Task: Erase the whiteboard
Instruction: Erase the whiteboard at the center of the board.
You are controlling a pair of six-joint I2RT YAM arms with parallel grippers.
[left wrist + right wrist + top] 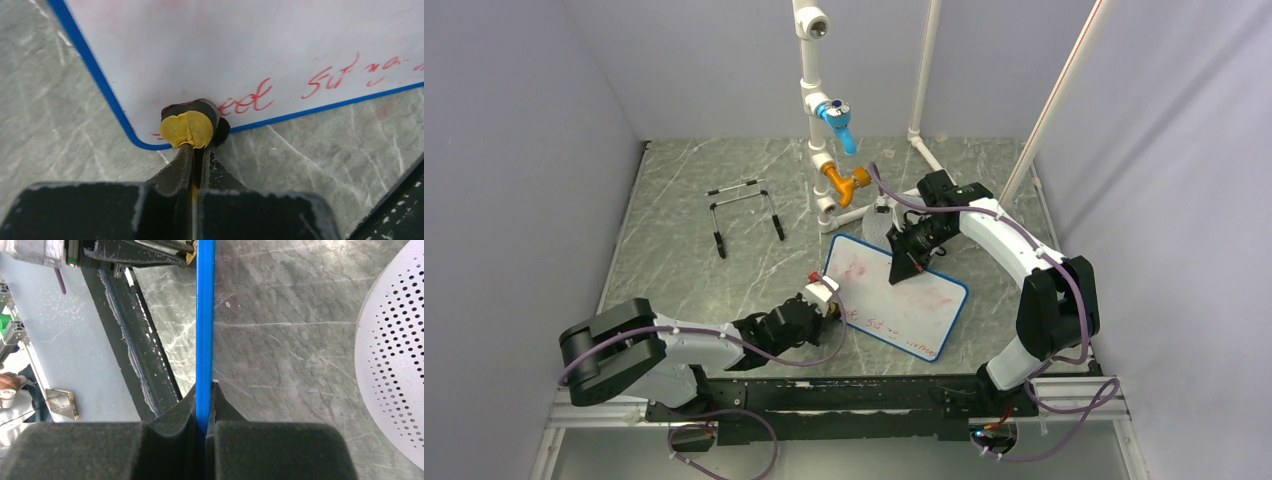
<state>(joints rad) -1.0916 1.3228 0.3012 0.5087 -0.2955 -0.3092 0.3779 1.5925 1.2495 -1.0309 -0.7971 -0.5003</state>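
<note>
The whiteboard is held tilted over the marble table, its far edge raised, white with a blue frame, pink smears on its far part and red writing along its near edge. My left gripper is shut on a small yellow and black eraser pressed on the board's near left corner, next to the red writing. My right gripper is shut on the board's far edge; in the right wrist view the blue frame runs straight between the fingers of the gripper.
A round grey perforated disc lies just beyond the board. A white pipe stand with a blue valve and an orange valve rises at the back. A black wire stand sits at the back left. Walls close in both sides.
</note>
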